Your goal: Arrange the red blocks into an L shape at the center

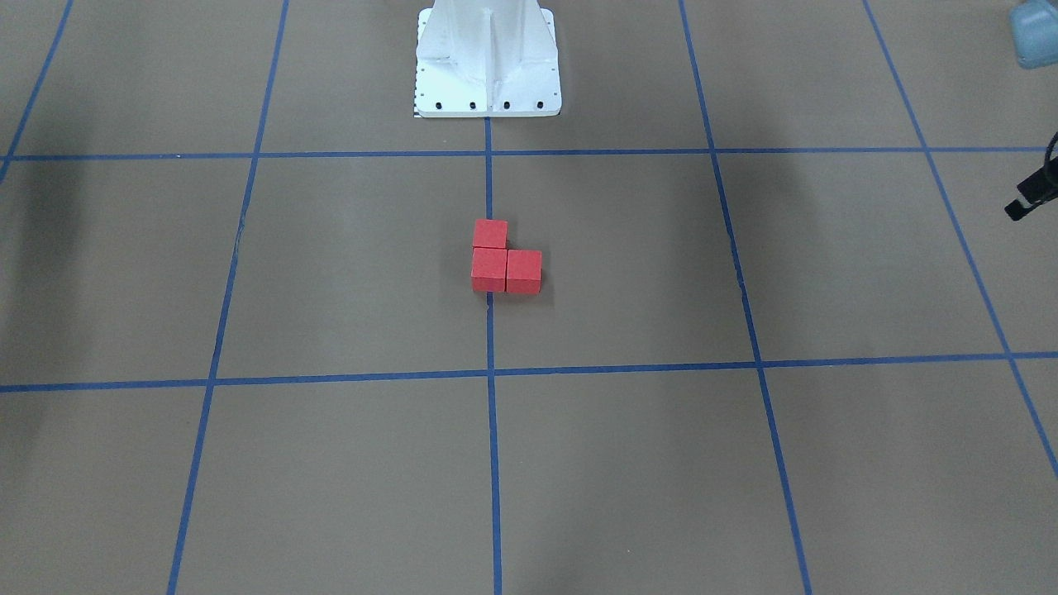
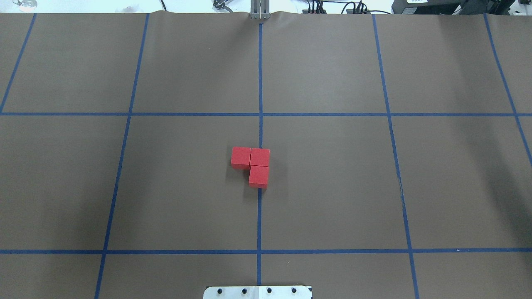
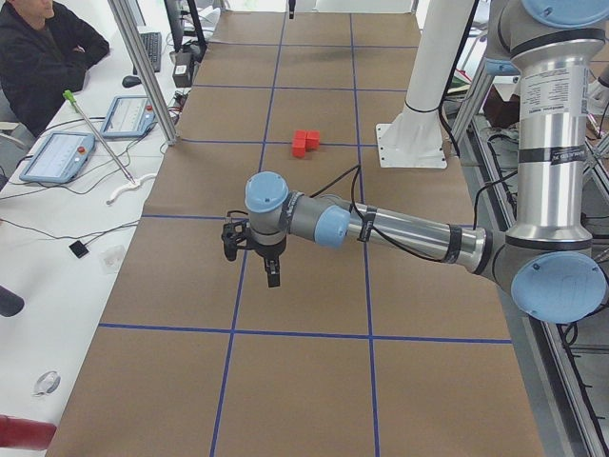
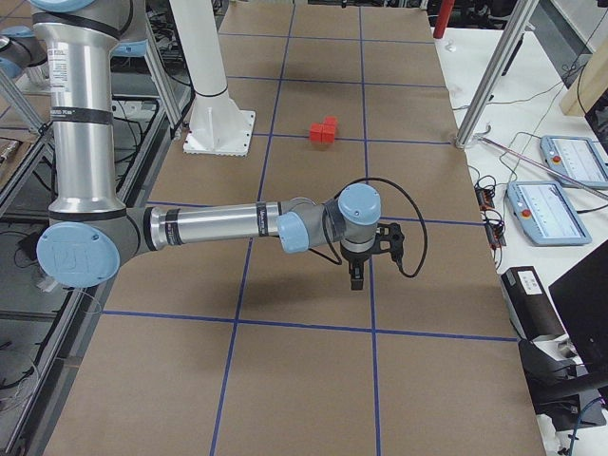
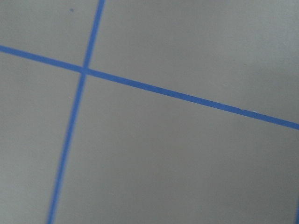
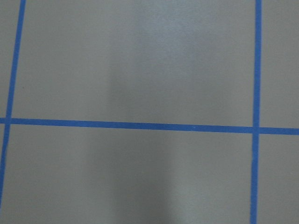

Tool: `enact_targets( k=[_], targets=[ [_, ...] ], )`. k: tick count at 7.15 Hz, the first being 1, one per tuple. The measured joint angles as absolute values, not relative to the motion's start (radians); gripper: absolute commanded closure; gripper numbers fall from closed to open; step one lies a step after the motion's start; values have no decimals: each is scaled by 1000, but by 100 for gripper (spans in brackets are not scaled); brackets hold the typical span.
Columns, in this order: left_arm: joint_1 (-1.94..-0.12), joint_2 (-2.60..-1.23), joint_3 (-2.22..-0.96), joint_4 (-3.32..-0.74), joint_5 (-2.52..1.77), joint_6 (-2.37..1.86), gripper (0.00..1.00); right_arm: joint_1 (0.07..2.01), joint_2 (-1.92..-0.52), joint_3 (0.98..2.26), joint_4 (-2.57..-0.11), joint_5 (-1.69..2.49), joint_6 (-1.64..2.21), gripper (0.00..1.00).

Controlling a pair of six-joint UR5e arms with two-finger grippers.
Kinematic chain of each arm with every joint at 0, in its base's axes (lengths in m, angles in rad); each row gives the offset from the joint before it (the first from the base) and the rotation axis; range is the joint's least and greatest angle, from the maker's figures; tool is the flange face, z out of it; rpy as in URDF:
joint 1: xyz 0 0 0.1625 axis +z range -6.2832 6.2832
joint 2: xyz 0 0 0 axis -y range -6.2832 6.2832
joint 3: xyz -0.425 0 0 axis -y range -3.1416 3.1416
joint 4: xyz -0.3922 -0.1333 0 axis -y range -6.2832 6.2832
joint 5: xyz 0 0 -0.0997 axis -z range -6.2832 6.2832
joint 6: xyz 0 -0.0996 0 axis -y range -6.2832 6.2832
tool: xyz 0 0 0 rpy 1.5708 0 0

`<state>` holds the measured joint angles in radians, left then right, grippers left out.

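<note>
Left fingers [image 3: 273, 277] and right fingers [image 4: 355, 278]: spread cannot be told. Matte red blocks [image 2: 259, 158] touch in an L at center [image 2: 291, 191].

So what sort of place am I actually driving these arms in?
Most likely a robotics lab test cell. There is a brown-papered table marked with a blue tape grid, UR5e arms mounted by a white pedestal, and teach pendants on the side bench near a seated person.

Three blocks [image 2: 260, 157] sit touching in an L at the middle of the table [image 2: 332, 199]: two along the middle tape line [image 2: 259, 216], the third jutting toward the table's left end. The robot base [image 2: 257, 292] stands midway along the robot-side edge.
</note>
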<state>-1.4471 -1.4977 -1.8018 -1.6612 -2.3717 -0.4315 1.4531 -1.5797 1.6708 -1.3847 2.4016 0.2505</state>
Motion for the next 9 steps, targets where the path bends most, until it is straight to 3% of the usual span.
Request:
enact_targets(
  k=[3, 9],
  targets=[
    [-1568, -1499, -1662, -1663, -2377, -155, 0, 1473, -1574, 1654, -1394, 2407, 227, 1],
    [-1581, -1507, -1667, -1653, -2390, -168, 0, 1482, -1537, 1657, -1525, 2407, 127, 1]
  ],
)
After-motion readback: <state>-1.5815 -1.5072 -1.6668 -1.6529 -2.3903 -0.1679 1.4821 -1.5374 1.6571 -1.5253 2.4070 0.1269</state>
